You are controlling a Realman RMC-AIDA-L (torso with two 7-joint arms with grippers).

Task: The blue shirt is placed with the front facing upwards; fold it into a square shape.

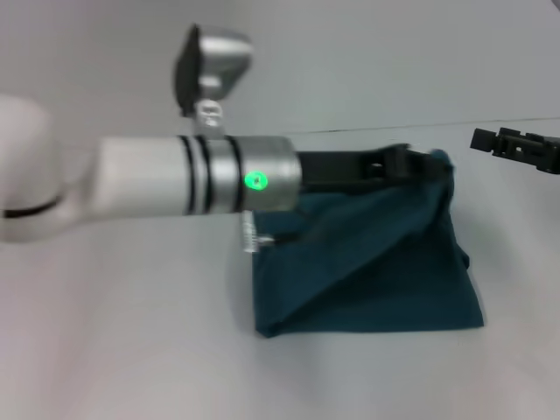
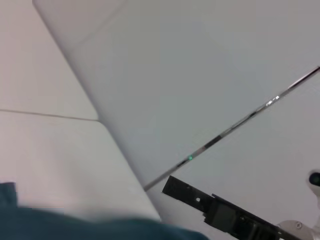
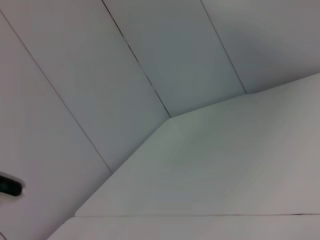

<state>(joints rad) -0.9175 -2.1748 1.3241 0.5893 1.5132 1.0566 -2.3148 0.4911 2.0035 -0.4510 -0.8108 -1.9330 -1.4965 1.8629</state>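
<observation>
The blue shirt (image 1: 376,271) lies folded into a rough rectangle on the white table, right of centre in the head view. One layer rises in a diagonal drape toward its far right corner. My left arm reaches across from the left, and my left gripper (image 1: 411,164) sits at that far edge, shut on the raised fabric. My right gripper (image 1: 512,145) hovers apart from the shirt, off its far right corner. The left wrist view shows a strip of the blue shirt (image 2: 100,227) and, farther off, the right gripper (image 2: 220,210).
The white table (image 1: 131,350) runs on all sides of the shirt, and a pale wall stands behind it. The right wrist view shows only the table surface (image 3: 225,170), wall panels and a small dark object at the left edge.
</observation>
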